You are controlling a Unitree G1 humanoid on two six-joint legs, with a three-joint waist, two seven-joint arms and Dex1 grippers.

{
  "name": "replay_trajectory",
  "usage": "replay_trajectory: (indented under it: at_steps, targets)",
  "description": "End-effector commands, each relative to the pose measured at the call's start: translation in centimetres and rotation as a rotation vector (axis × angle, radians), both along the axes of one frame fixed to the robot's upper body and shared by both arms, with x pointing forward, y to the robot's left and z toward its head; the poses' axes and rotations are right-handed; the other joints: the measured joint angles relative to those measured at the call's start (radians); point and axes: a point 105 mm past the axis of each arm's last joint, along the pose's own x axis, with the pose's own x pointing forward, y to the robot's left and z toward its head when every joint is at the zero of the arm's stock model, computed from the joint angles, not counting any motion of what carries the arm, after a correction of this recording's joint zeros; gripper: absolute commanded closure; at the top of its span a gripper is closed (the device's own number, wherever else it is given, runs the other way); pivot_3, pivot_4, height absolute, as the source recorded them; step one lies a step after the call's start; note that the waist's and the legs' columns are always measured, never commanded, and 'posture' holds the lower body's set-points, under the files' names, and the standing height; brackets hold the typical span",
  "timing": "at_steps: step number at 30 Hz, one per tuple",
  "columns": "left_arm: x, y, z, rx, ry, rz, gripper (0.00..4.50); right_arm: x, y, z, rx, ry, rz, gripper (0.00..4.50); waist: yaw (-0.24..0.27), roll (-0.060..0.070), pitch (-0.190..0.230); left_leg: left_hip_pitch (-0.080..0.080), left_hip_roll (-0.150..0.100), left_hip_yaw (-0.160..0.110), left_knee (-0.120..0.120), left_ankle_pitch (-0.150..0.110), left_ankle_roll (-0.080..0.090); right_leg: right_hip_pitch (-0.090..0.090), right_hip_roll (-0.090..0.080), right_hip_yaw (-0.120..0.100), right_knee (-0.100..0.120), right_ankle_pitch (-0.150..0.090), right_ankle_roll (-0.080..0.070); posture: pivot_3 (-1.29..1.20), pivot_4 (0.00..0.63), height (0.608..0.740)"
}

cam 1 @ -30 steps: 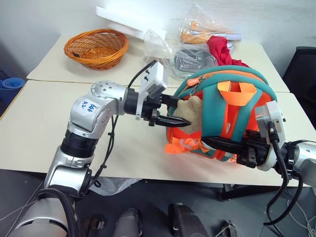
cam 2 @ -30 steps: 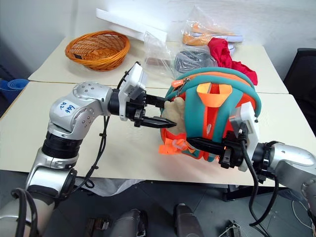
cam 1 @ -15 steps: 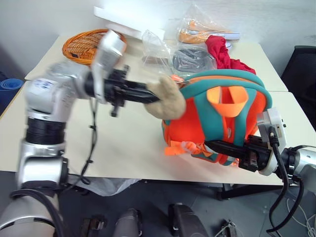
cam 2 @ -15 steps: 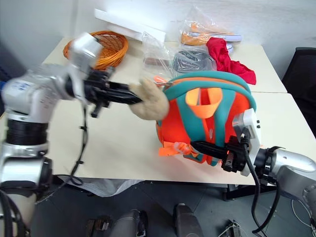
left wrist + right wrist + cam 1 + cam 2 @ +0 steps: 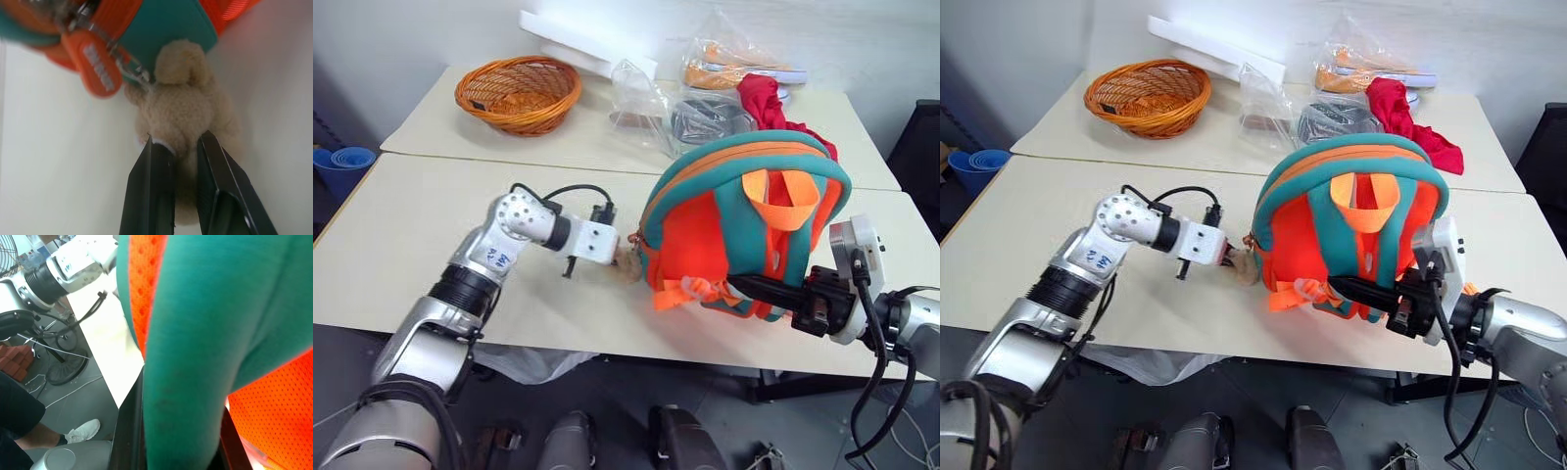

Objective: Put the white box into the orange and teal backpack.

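Standing over the head views, I see the orange and teal backpack upright on the near table, strap side facing the robot, rounded top toward the far table. The left gripper reaches in low at the pack's left side, its fingers closed on the tan plush toy that hangs there. The right gripper holds the pack's lower front from the right. The zip opening looks closed or nearly so from here. A white slab lies at the back by the wicker basket; I cannot identify the white box on either table.

In the left wrist view, the two black fingers pinch the plush toy, narrowly parted around its body, with an orange zip tag just beside it.

In the right wrist view, the fingers clamp a teal strap of the pack, orange mesh on both sides.

Risks, in my judgement: the toy is a soft, dangling attachment, so pulling on it may tug the pack off balance or slip free without opening anything. The strap grip alone may let the pack rotate or topple. With both grippers occupied and the box unlocated, insertion cannot begin.
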Motion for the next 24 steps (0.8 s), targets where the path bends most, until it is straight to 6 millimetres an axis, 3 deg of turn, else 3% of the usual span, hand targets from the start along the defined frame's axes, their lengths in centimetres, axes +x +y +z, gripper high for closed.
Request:
replay_trajectory:
  at_steps: [1, 5, 9, 13, 16, 19, 21, 24]
  targets:
    - [0.3, -1.4, -1.6, -0.041, -0.008, 0.023, 4.28, 0.3, 0.0, 0.7, -0.012, -0.066, -0.006, 4.50, 0.004, 0.000, 0.000, 0.000, 0.000, 0.000, 0.001, 0.000, 0.000, 0.000, 0.000, 0.000, 0.001, 0.000, 0.000, 0.00, 0.150, 0.740]
    - [1.4, 0.7, -1.7, -0.049, 0.009, 0.110, 4.28, 0.9, -0.8, 0.5, -0.043, -0.071, -0.048, 4.50, 0.003, 0.000, 0.000, 0.000, 0.000, -0.002, 0.004, -0.001, 0.002, 0.002, 0.000, -0.001, 0.001, 0.001, 0.001, 0.00, 0.150, 0.740]
    - [0.6, 3.1, -0.1, -0.198, 0.244, 0.179, 3.03, 1.0, -3.1, 0.7, -0.068, -0.047, -0.098, 3.31, -0.004, 0.000, 0.000, -0.001, 0.000, -0.001, 0.005, -0.001, 0.002, 0.001, 0.000, -0.002, 0.002, 0.001, 0.001, 0.00, 0.150, 0.740]
    - [-1.9, 6.2, 2.8, -0.384, 0.559, 0.185, 1.76, 0.5, -8.4, 1.9, -0.151, -0.066, -0.244, 1.92, -0.009, 0.001, 0.000, -0.001, 0.002, 0.001, 0.004, -0.001, 0.001, -0.001, 0.002, -0.002, 0.002, 0.000, 0.001, 0.00, 0.150, 0.740]
    - [-4.3, 10.8, 7.4, -0.539, 0.806, 0.205, 0.90, -1.8, -13.6, 4.1, -0.179, -0.039, -0.327, 0.93, -0.011, 0.001, 0.000, -0.001, 0.002, 0.001, 0.004, -0.001, 0.001, -0.001, 0.003, -0.003, 0.002, 0.000, 0.001, 0.00, 0.150, 0.740]
    - [-5.0, 13.5, 11.0, -0.639, 0.799, 0.235, 0.08, -3.3, -16.8, 6.3, -0.188, -0.044, -0.396, 0.04, -0.016, 0.000, 0.000, 0.000, 0.002, 0.001, 0.004, -0.001, 0.001, 0.000, 0.004, -0.006, 0.001, 0.000, 0.001, 0.00, 0.150, 0.740]
    - [-5.3, 14.2, 12.3, -0.678, 0.761, 0.231, 0.03, -3.7, -18.2, 7.2, -0.209, -0.067, -0.437, 0.01, -0.018, 0.000, 0.000, 0.002, 0.000, 0.001, 0.003, -0.002, 0.001, 0.002, 0.003, -0.007, 0.000, 0.000, 0.001, 0.00, 0.150, 0.740]
    - [-5.5, 13.6, 12.5, -0.700, 0.736, 0.214, 0.03, -3.4, -18.7, 6.6, -0.246, -0.072, -0.456, 0.01, -0.020, 0.000, 0.000, 0.014, -0.002, 0.002, -0.003, -0.003, 0.003, 0.013, 0.002, -0.007, -0.004, 0.000, 0.002, 0.00, 0.150, 0.740]
